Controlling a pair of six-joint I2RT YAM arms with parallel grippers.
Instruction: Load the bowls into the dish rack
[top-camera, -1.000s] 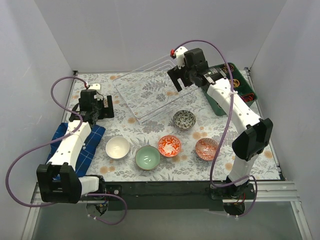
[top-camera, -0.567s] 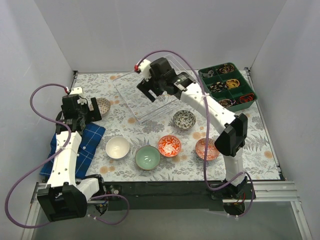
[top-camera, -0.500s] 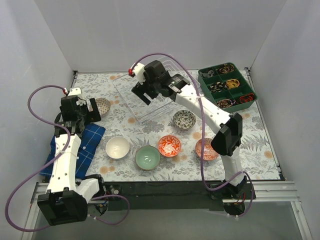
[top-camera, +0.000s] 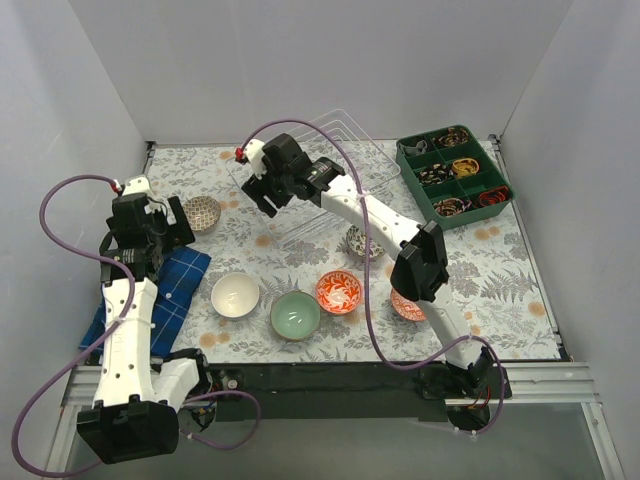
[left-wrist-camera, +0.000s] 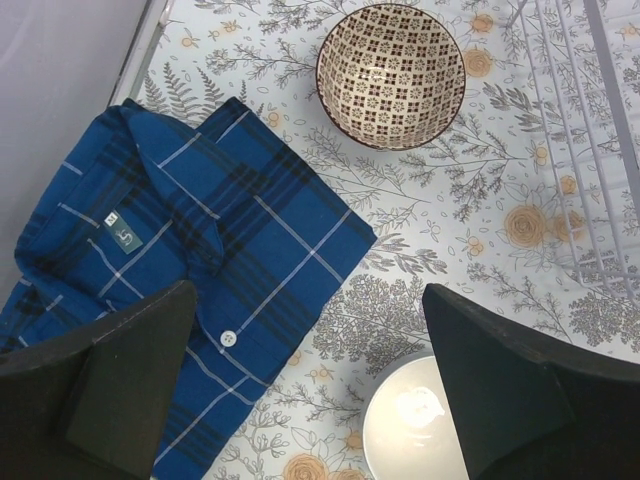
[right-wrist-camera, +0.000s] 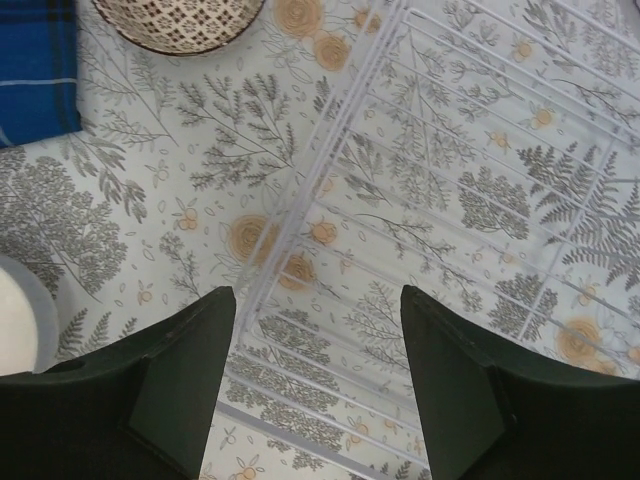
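The pale wire dish rack (top-camera: 318, 190) lies at the back middle and holds no bowls. My right gripper (top-camera: 262, 195) hovers open over its left end; the rack's wires (right-wrist-camera: 450, 200) fill the right wrist view, between my empty fingers (right-wrist-camera: 320, 390). My left gripper (top-camera: 165, 232) is open and empty above the table, beside a cream bowl with a dark check pattern (top-camera: 203, 212) (left-wrist-camera: 390, 75). In front stand the white bowl (top-camera: 235, 295) (left-wrist-camera: 415, 425), the mint green bowl (top-camera: 295, 314) and the orange-red bowl (top-camera: 339, 291). The dark grey bowl (top-camera: 357, 242) and the pinkish-red bowl (top-camera: 404, 306) are partly hidden by the right arm.
A blue plaid shirt (top-camera: 170, 285) (left-wrist-camera: 170, 250) lies at the front left under my left arm. A dark green compartment tray (top-camera: 457, 172) with small items stands at the back right. White walls close in the table on three sides.
My right arm swung left from the back right, across the rack, to the rack's left end. My left arm moved left, uncovering the check-patterned bowl. No bowl moved.
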